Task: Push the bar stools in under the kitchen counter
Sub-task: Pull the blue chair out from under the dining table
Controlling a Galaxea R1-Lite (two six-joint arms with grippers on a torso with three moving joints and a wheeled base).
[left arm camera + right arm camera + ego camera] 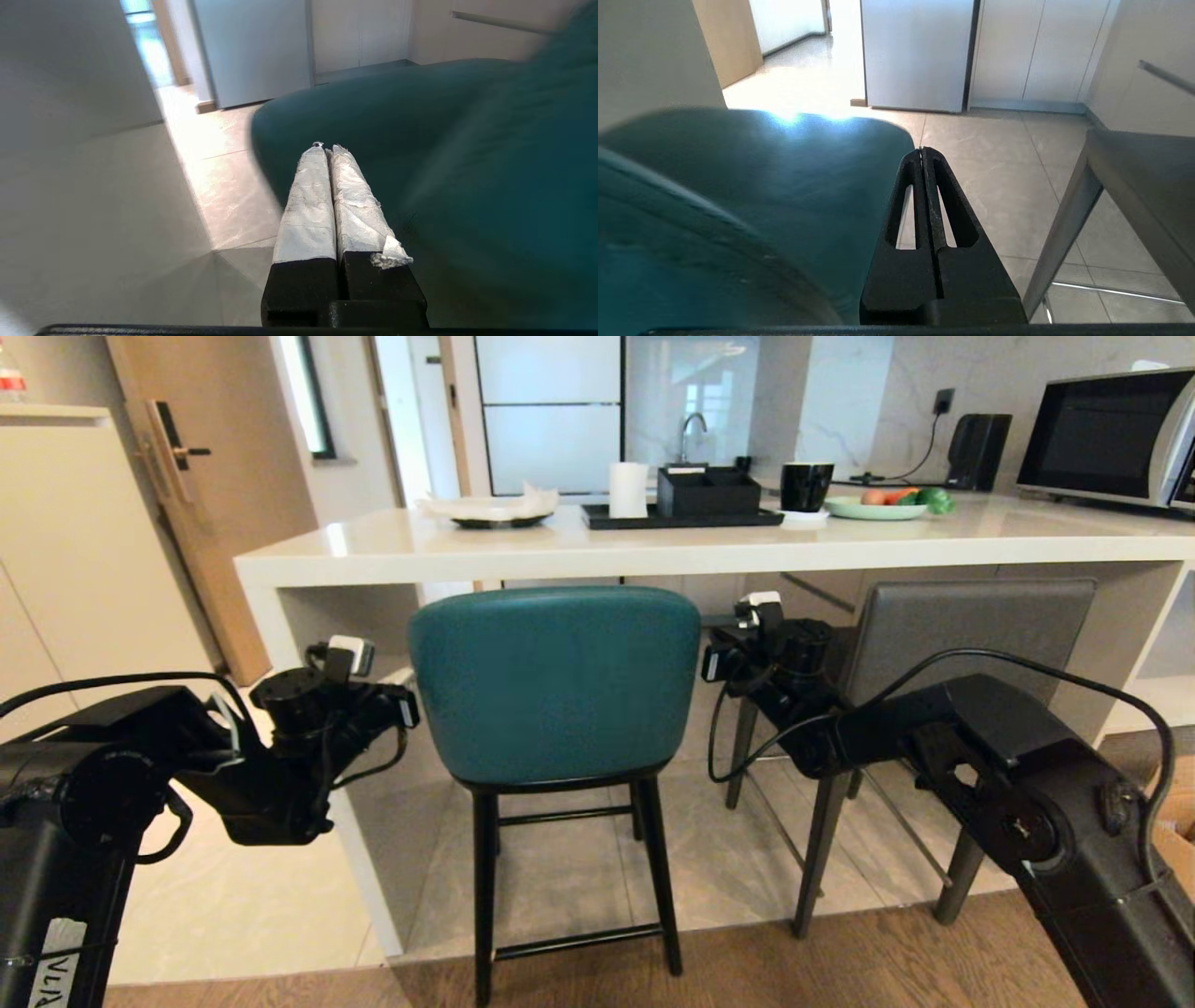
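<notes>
Teal stool (555, 686) flanked closely by both shut grippers, floor beyond.

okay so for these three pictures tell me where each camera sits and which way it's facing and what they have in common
Head view: on the robot's head, facing forward and down at the kitchen counter, teal stool and grey stool; both arms show.
Left wrist view: behind the shut left claw, facing under the counter along the teal stool's side.
Right wrist view: behind the shut right claw, facing into the gap between the teal stool and grey stool.
Shared: all three see the teal stool.
</notes>
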